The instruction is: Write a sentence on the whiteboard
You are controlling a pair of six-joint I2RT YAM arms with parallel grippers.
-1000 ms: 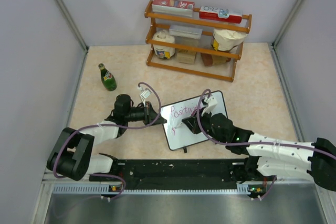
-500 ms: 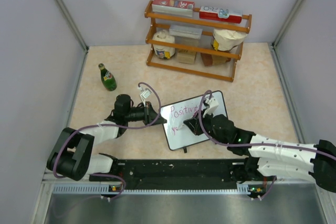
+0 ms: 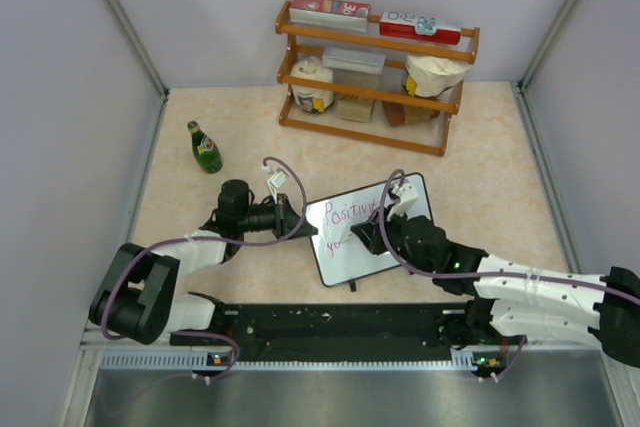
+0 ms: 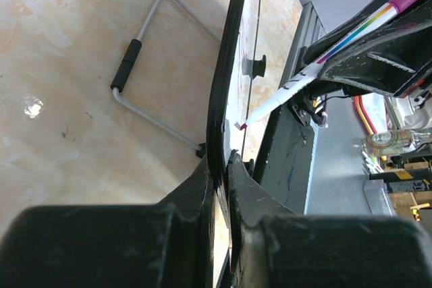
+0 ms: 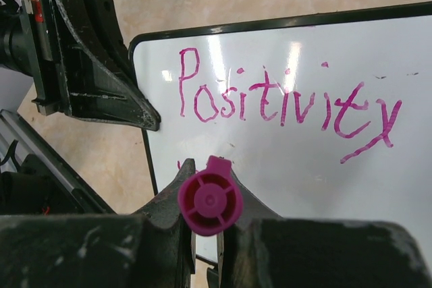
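Right wrist view: the right pincer [image 5: 209,219] is clenched on a pink marker [image 5: 210,202], whose tip meets the whiteboard [image 5: 304,173] under "Positivity", apparently to write the second line of the sentence [image 5: 283,102]. The left pincer [image 4: 223,166] grasps the board's edge, bracing it on its wire stand [image 4: 145,65] on the desk [image 3: 480,147].

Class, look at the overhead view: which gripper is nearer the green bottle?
Left. The left gripper clamps the left edge of the whiteboard, the side toward the bottle; the right gripper holds a marker over the whiteboard, farther away.
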